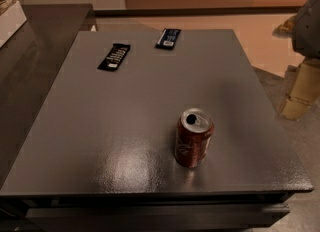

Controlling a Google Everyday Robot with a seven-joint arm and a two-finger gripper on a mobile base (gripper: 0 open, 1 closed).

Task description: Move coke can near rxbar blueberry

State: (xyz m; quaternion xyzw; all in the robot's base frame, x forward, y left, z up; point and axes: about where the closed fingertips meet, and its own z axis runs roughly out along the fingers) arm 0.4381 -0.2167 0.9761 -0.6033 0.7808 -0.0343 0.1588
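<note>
The coke can stands upright on the grey table, near the front and right of centre; it is red with a silver top and a dark opening. The rxbar blueberry, a short dark blue wrapper with a light label patch, lies flat near the table's far edge, well behind the can. My gripper hangs off the table's right edge, to the right of the can and apart from it, with nothing seen in it.
A longer black bar wrapper with white lettering lies at the far left of the table, left of the blue bar. A dark counter runs along the left side. Tan floor lies beyond the table's far and right edges.
</note>
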